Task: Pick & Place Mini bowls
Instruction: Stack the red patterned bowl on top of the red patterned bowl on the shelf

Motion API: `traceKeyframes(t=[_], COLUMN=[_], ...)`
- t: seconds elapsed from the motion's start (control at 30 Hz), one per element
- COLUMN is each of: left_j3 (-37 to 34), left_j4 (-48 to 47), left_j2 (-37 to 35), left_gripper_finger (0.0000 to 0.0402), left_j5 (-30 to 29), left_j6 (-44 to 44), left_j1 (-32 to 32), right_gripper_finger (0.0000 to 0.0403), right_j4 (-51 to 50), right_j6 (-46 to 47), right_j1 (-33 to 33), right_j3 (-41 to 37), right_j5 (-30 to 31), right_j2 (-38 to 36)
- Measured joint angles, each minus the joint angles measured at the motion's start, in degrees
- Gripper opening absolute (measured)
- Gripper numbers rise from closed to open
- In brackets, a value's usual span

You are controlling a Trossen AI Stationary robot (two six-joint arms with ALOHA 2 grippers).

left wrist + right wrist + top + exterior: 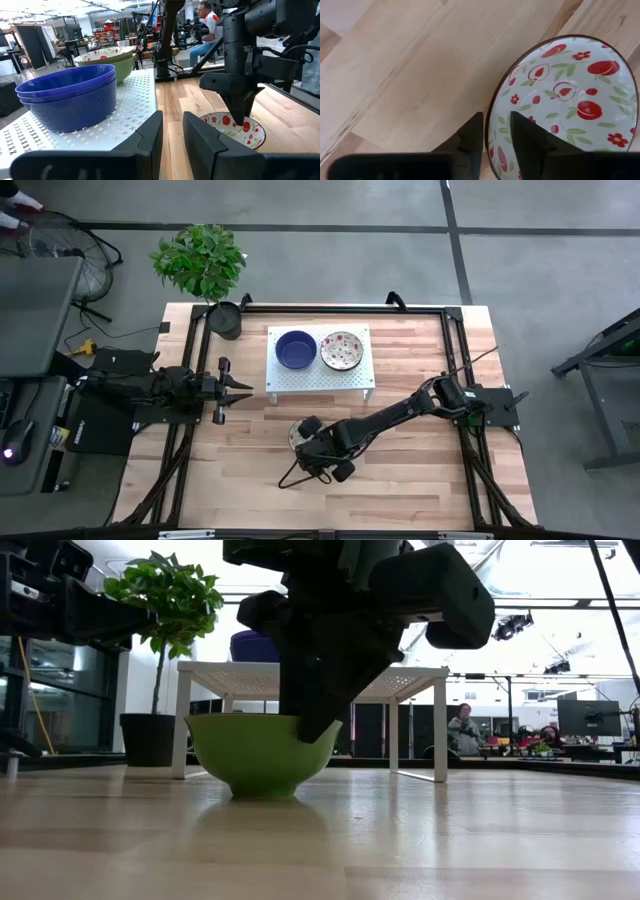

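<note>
floral bowl [567,107] on the desk [420,480], six o'clock of the white rack [320,375]; my right fingers [527,135] straddle its rim, closing, not yet clenched; left gripper [235,388] waits at nine o'clock.

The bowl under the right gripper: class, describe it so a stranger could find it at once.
Start at the white stand on the wooden table. In front of it, the bowl sits on bare wood below the right gripper. Unlike the blue bowls on the stand, it is green outside with red fruit and flowers inside.
</note>
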Motion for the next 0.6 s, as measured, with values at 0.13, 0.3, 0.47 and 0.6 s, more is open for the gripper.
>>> traceKeyframes(t=[0.13,0.3,0.47,0.6], left_j3=[0.0,0.0,0.0,0.0], left_j4=[0.0,0.0,0.0,0.0], left_j2=[0.0,0.0,0.0,0.0], left_gripper_finger=[0.0072,0.0072,0.0072,0.0072], left_j5=[0.0,0.0,0.0,0.0], left_j6=[0.0,0.0,0.0,0.0], left_j1=[0.0,0.0,0.0,0.0], right_gripper_finger=[0.0046,0.0008,0.0006,0.0004], right_j4=[-0.1,0.1,0.1,0.1], right_j6=[0.0,-0.1,1.1,1.3], right_j1=[0.0,0.0,0.0,0.0], right_j3=[0.0,0.1,0.2,0.2], right_j5=[0.0,-0.1,0.1,0.8], right_j2=[0.0,-0.1,-0.2,-0.2])
